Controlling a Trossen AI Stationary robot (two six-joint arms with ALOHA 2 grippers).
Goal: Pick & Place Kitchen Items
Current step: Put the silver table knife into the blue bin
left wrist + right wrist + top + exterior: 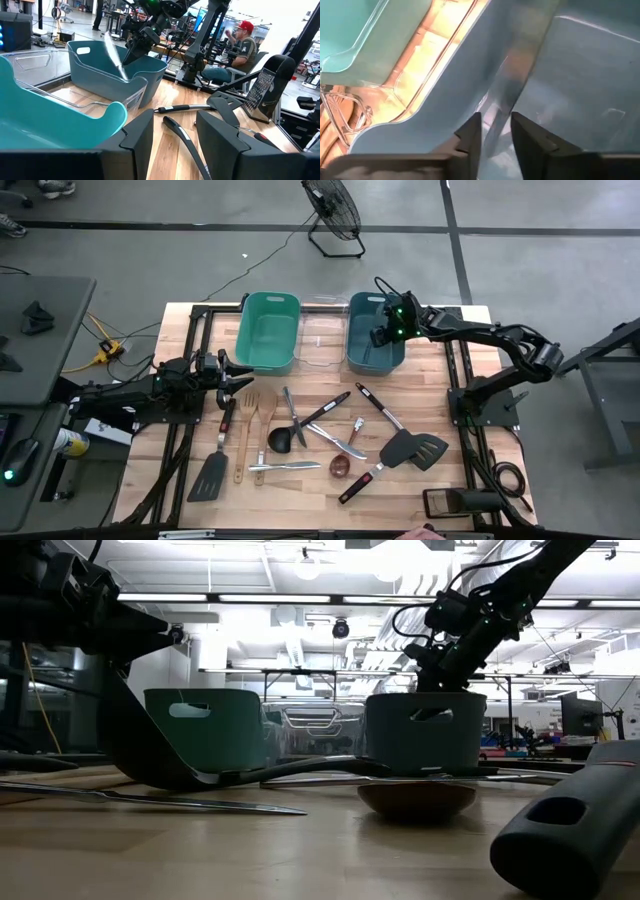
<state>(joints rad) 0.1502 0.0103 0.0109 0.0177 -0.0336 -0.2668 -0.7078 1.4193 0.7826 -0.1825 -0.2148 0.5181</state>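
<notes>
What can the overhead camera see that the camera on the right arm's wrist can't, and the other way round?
Only the high view shows the whole spread: the black spatulas, wooden spoons and slim silver cutlery lying on the wooden table, and the left gripper waiting at the table's left side. Only the right wrist view shows the slim silver metal utensil between the right gripper's fingers, jaws opening to let it go into the bin. Both show the blue bin, the green bin and the clear bin.

The whole table (320, 480) is seen from straight above. It is viewed level from tabletop height, close behind a dark handle (570, 825). The blue bin (375, 340) is shared by all four views, nearest in the right wrist's.
</notes>
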